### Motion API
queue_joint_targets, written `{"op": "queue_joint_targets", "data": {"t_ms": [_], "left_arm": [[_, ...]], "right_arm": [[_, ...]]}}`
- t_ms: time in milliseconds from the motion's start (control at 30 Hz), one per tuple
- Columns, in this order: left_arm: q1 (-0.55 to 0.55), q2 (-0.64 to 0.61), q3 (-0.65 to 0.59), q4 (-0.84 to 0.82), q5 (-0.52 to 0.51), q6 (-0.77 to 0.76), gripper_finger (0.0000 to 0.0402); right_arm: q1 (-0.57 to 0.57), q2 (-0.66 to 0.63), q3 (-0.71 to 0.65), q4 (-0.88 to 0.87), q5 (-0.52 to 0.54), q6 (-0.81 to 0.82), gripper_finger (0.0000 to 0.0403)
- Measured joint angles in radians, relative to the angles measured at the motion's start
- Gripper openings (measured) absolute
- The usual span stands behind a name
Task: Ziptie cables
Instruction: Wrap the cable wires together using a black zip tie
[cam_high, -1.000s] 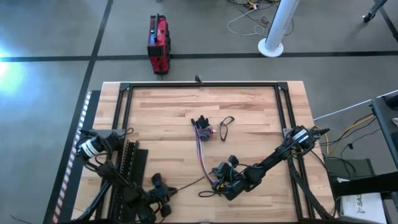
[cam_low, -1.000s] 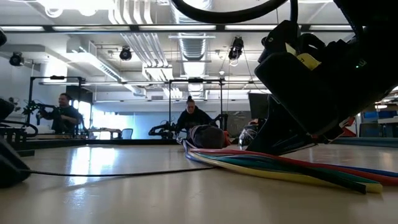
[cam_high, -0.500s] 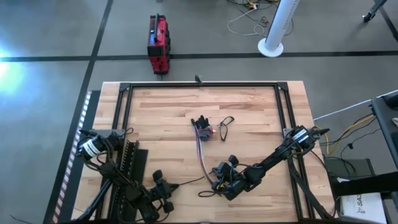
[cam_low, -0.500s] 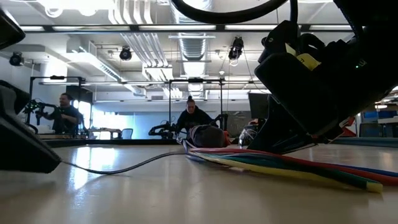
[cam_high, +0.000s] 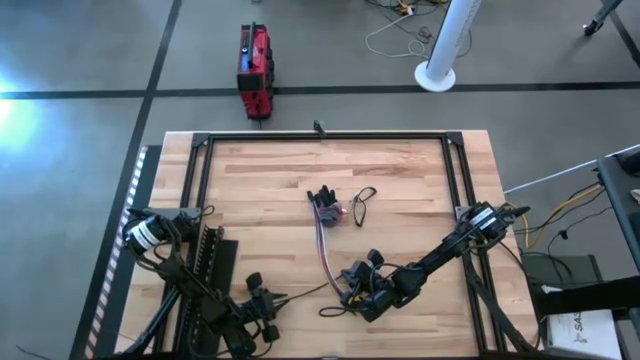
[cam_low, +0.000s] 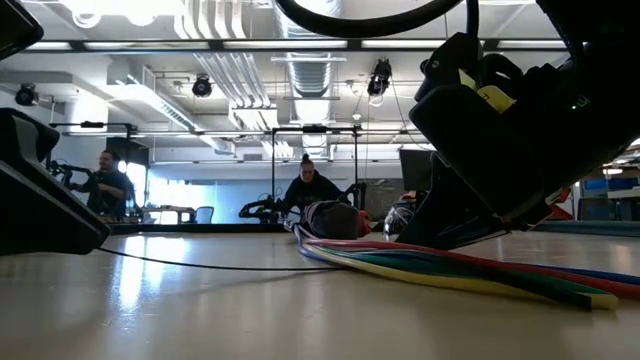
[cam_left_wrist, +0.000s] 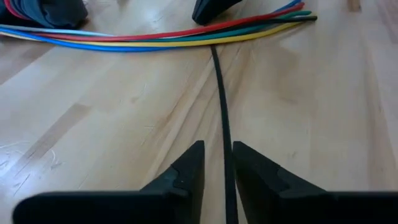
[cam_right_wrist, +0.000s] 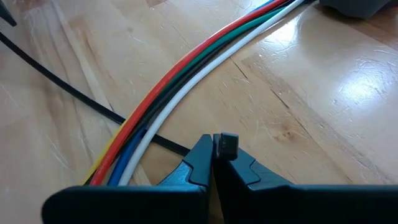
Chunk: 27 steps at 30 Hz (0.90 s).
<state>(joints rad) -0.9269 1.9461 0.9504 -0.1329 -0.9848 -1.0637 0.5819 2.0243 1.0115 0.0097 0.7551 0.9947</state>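
Here, the left gripper is slightly open around one end of the ziptie, which runs under the cables lying mid-table; the right gripper is pinched shut beside them on what may be the strap's other end. A hard pull could slip the strap free. Since a second ago, the strap has lifted, then settled flatter.

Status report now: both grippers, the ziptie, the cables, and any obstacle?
Left gripper slightly open around the ziptie, near table edge. Right gripper shut, holding what may be the ziptie's other end, low beside the cables. Ziptie passes under cables. No obstacle seen.
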Motion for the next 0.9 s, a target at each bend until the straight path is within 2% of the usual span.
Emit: {"op": "queue_joint_targets", "data": {"t_ms": [333, 500, 633, 767, 900], "left_arm": [[0.022, -0.022, 0.0, -0.046, 0.002, 0.019, 0.013], [0.022, -0.097, 0.001, -0.172, 0.013, 0.059, 0.0152], [0.023, -0.152, 0.001, -0.265, 0.141, 0.095, 0.0158], [0.023, -0.185, 0.001, -0.36, 0.327, 0.009, 0.0152], [0.022, -0.193, -0.004, -0.383, 0.536, -0.092, 0.0142]], "right_arm": [[0.0, 0.0, 0.0, 0.0, 0.0, 0.0, 0.0], [0.0, 0.0, 0.0, 0.0, -0.003, 0.0, 0.0], [0.0, 0.0, 0.0, 0.0, -0.003, 0.0, 0.0], [0.0, 0.0, 0.0, 0.0, -0.004, -0.002, 0.0], [0.0, 0.0, 0.0, 0.0, -0.004, -0.004, 0.0]]}}
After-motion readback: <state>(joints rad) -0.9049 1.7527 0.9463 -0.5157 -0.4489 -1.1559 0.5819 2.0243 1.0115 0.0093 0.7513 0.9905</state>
